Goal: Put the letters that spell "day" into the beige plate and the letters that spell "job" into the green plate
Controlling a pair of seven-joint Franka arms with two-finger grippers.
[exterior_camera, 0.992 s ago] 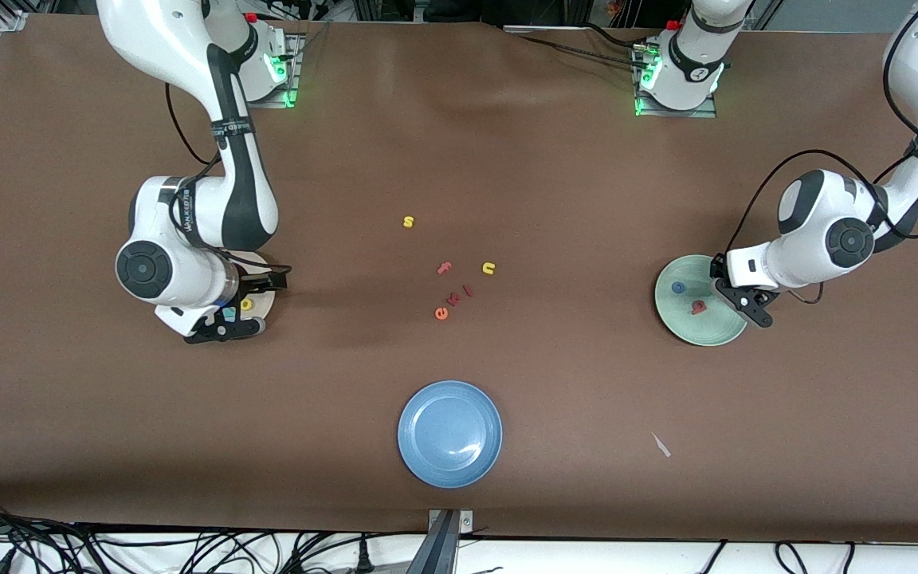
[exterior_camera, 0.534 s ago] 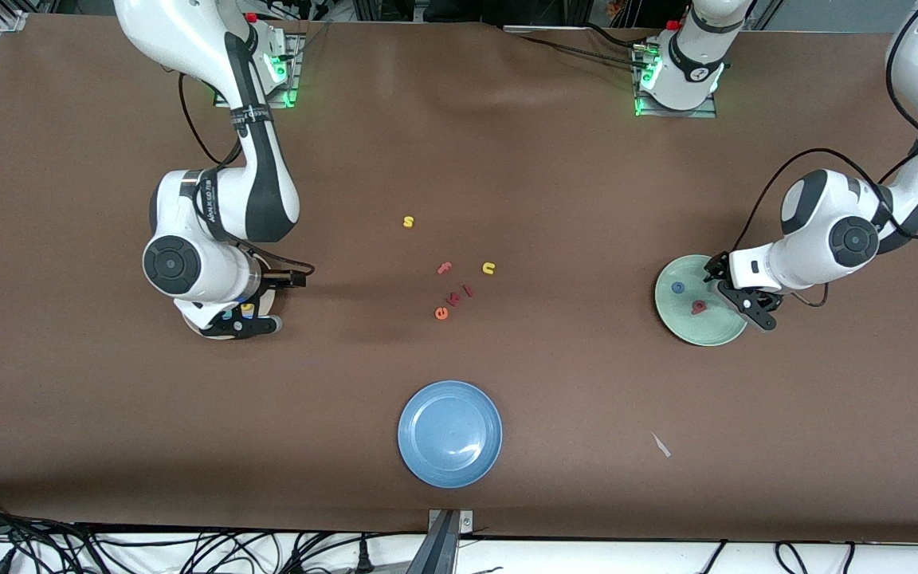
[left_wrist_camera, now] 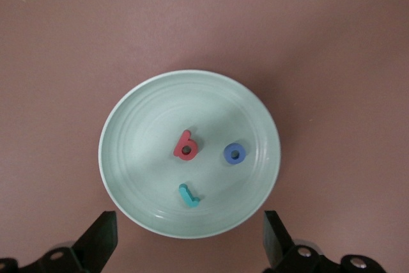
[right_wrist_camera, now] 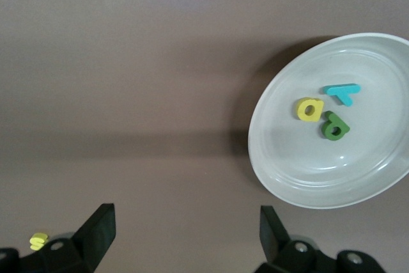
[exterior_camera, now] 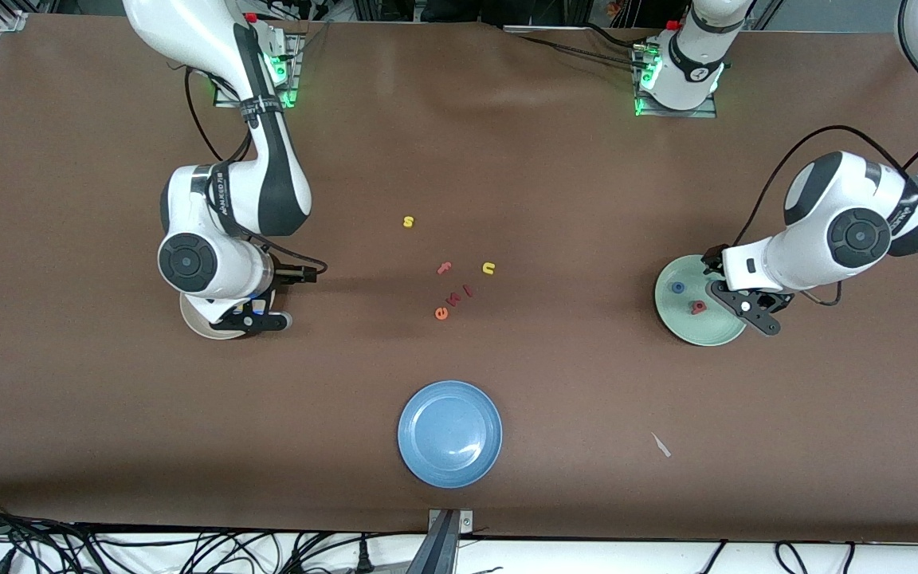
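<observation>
Even overhead light, soft shadows beside both arms on the table [exterior_camera: 555,175]; wrist views slightly hazy.

The right arm [exterior_camera: 220,263] hides most of the beige plate [exterior_camera: 198,323]; its letters perhaps underneath.

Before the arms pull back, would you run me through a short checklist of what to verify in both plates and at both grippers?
1. Green plate holds the red b, blue o and teal j: ok.
2. Beige plate holds the yellow a, teal y and green d: ok.
3. Left gripper over the green plate, open, holding nothing: ok.
4. Right gripper beside the beige plate, open, holding nothing: ok.
5. Blue plate has no letters: ok.
</observation>
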